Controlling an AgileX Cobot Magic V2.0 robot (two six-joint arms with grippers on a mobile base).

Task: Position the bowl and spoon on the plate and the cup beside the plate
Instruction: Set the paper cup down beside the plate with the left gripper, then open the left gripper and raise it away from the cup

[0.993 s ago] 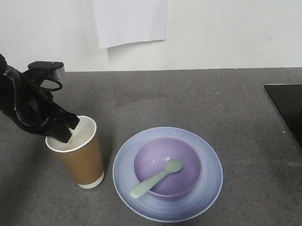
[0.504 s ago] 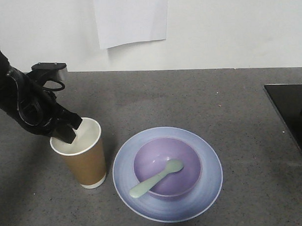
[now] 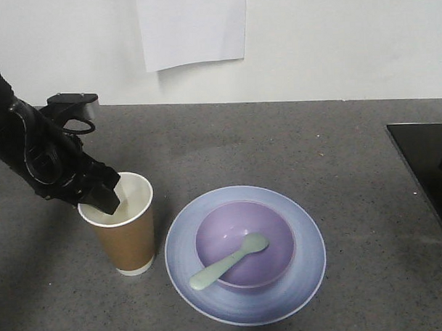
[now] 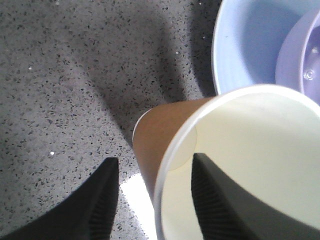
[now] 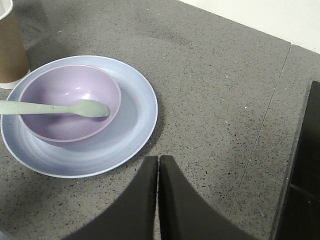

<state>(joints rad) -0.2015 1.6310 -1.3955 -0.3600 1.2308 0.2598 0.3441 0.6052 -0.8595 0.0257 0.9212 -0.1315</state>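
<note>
The brown paper cup (image 3: 125,241) stands upright just left of the pale blue plate (image 3: 305,279). The lavender bowl (image 3: 274,229) sits on that plate. The mint-green spoon (image 3: 224,263) lies in the bowl with its handle over the rim. My left gripper (image 3: 106,198) is open and straddles the cup's left rim, one finger inside and one outside. In the left wrist view neither finger presses the cup (image 4: 160,130) wall, and my left gripper (image 4: 155,159) shows a wide gap. My right gripper (image 5: 158,157) is shut and empty, hovering right of the plate (image 5: 135,130).
A black flat panel (image 3: 428,165) covers the counter's right edge and also shows beside the right gripper as the black panel (image 5: 305,175). A white sheet of paper (image 3: 192,28) hangs on the back wall. The grey counter runs to the wall behind.
The left gripper and the cup have shifted to the right, bringing the cup closer to the plate. Bowl, spoon and plate have not moved.
</note>
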